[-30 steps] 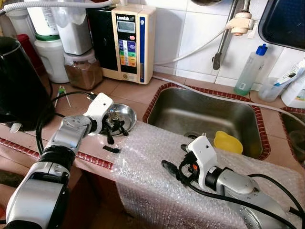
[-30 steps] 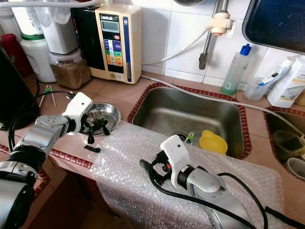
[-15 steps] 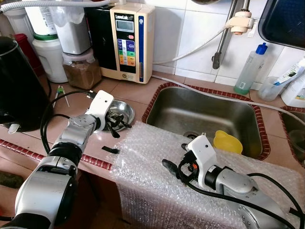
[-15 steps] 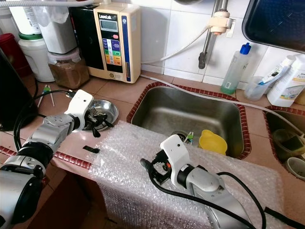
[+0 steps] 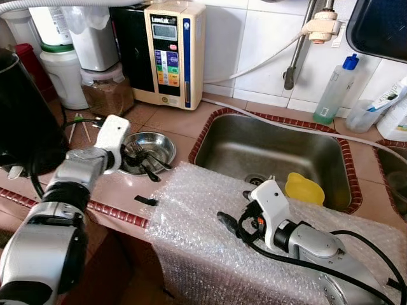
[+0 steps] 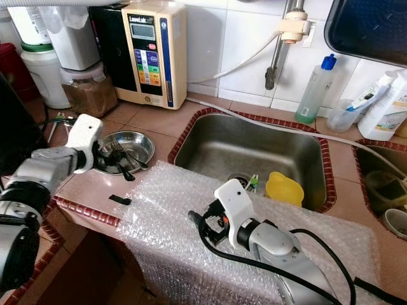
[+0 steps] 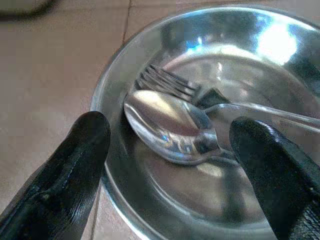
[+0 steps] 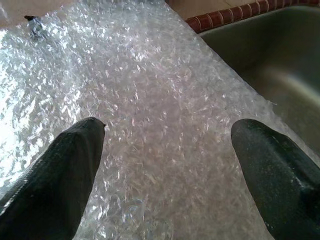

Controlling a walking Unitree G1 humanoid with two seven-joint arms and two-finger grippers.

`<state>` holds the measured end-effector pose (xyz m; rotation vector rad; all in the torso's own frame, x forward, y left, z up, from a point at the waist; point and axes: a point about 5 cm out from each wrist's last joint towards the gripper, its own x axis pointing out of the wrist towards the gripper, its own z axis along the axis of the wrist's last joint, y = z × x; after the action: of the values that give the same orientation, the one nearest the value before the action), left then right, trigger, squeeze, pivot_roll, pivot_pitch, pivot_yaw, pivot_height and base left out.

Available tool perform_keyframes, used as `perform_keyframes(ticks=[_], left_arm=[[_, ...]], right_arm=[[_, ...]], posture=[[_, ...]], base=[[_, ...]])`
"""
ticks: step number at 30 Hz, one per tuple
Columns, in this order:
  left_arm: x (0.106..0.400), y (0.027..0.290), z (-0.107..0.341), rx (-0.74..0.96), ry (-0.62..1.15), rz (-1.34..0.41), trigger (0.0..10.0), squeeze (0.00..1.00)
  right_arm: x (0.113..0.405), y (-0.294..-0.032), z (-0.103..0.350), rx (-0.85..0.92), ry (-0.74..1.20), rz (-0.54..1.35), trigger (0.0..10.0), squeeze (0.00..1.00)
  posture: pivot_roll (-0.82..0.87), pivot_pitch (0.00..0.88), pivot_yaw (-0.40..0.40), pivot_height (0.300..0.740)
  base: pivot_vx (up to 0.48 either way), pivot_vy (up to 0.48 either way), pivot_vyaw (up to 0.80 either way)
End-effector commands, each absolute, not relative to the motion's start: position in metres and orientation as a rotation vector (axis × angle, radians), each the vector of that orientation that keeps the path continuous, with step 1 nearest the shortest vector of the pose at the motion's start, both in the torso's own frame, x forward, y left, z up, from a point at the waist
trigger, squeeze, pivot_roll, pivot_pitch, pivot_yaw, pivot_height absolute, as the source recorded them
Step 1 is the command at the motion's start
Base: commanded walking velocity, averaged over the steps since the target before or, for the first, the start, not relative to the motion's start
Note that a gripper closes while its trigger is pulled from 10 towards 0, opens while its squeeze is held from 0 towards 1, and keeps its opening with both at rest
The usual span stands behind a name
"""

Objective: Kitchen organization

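- We had drawn our left end effector back toward nine o'clock of the steel dish, fingers apart, empty.
- Spoon and fork lay inside, seemingly delivered.
- Our right end effector hovered spread over bubble wrap on the worktop.

the left gripper has drawn back from the steel bowl's right part toward the counter's left edge, and now hangs spread over the steel bowl above its spoon and fork.
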<state>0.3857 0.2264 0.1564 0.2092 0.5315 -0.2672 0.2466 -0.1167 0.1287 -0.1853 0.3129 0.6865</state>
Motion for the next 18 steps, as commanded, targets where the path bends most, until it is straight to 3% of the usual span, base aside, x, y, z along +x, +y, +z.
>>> perform_keyframes(ticks=[1, 18], left_arm=[[0.386, 0.225, 0.163, 0.173, 0.547, -0.289, 10.0, 0.0], [0.376, 0.2, 0.155, 0.074, 0.658, -0.423, 10.0, 0.0]], right_arm=[[0.25, -0.116, 0.132, -0.199, 0.297, 0.7, 10.0, 0.0], [0.251, -0.115, 0.131, -0.234, 0.296, 0.723, 10.0, 0.0]], posture=[[0.08, 0.0, 0.035, 0.74], [0.07, 0.0, 0.031, 0.74]], base=[[0.0, 0.0, 0.0], [0.0, 0.0, 0.0]])
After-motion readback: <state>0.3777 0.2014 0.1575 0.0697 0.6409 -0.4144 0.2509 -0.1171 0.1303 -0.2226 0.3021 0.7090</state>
